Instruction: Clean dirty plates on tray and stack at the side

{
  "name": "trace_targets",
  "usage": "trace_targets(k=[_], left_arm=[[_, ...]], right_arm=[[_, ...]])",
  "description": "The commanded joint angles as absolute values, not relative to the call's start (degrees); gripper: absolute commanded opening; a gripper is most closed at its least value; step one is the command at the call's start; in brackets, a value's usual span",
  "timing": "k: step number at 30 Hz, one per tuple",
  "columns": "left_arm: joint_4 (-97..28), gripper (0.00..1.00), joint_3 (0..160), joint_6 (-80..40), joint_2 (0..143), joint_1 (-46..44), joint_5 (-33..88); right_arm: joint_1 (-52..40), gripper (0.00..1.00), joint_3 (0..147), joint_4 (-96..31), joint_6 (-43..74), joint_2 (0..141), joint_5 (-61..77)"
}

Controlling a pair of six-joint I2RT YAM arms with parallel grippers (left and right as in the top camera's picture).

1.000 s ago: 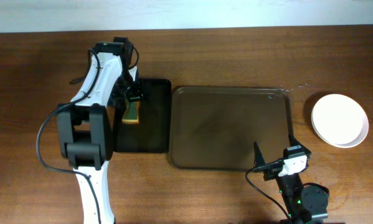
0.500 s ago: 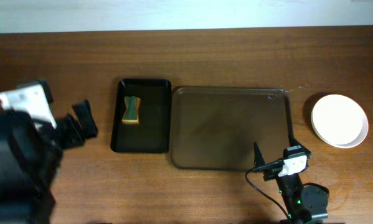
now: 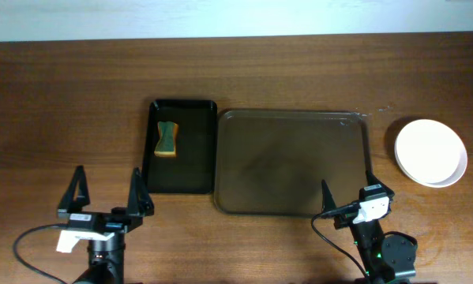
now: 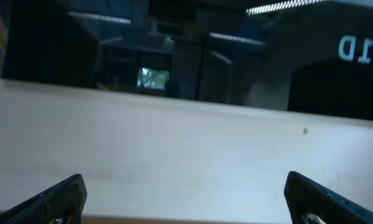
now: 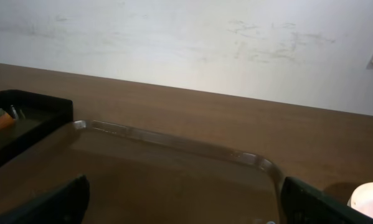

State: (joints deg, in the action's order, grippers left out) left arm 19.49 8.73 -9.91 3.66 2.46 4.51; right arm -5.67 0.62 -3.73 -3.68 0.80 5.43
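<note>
The dark brown tray (image 3: 293, 118) lies in the middle of the table with nothing on it; its far rim shows in the right wrist view (image 5: 174, 142). A stack of plain white plates (image 3: 430, 152) sits on the table to the right of the tray; its edge shows in the right wrist view (image 5: 370, 199). My left gripper (image 3: 106, 191) is open and empty at the front left, pointing at the wall (image 4: 186, 199). My right gripper (image 3: 348, 189) is open and empty at the tray's front right edge.
A smaller black tray (image 3: 179, 177) stands left of the brown one and holds a green and yellow sponge (image 3: 167, 140). In the right wrist view the black tray (image 5: 30, 106) shows at the far left. A pale wall runs along the table's back edge.
My left arm let go of the sponge on the black tray, swung away to the left and is still moving at the front left with its gripper open. The right arm has not moved.
</note>
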Motion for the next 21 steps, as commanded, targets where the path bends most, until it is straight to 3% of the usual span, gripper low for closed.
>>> trace_targets(k=[1,7,12,21], left_arm=[[19.9,1.0,4.01,-9.8,0.38,2.79,5.19],[12.27,1.0,0.67,-9.78,0.27,2.76,4.89],[-4.82,1.0,0.56,-9.76,0.3,0.38,0.16],[-4.82,1.0,0.56,-9.76,0.34,0.25,0.21]], right_arm=[[-5.98,0.98,0.32,-3.97,-3.64,0.4,5.93],[-5.98,0.98,0.32,-3.97,-3.64,0.4,5.93],[-5.98,0.98,0.32,-3.97,-3.64,0.4,5.93],[-5.98,0.98,0.32,-3.97,-3.64,0.4,5.93]])
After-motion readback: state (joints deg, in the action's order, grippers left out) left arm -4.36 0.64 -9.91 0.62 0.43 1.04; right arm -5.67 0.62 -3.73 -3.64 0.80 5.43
